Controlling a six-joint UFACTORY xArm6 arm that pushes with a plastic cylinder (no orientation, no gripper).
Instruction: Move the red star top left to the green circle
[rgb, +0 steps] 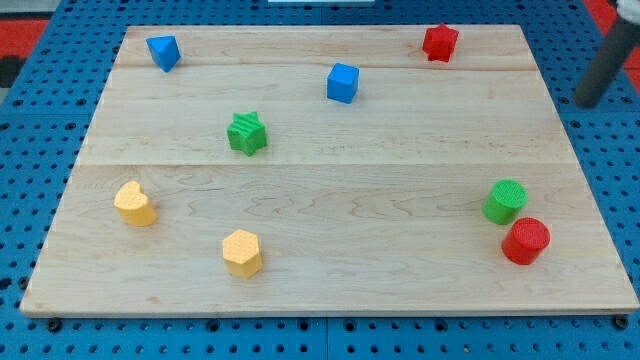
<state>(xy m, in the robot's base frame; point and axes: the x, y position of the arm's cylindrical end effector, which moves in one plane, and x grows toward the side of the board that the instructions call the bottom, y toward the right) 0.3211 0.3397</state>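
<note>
The red star (439, 42) sits near the view's top right of the wooden board (330, 270). The green circle (505, 201) stands at the view's right, lower down, with a red circle (525, 241) touching it just below and to the right. My tip (588, 100) is at the view's right edge, off the board, to the right of and below the red star and well above the green circle. It touches no block.
A blue block (163, 51) is at the top left, a blue cube (342, 83) at the top centre, a green star (246, 133) left of centre. A yellow heart (134, 204) and a yellow hexagon (242, 252) are at the bottom left.
</note>
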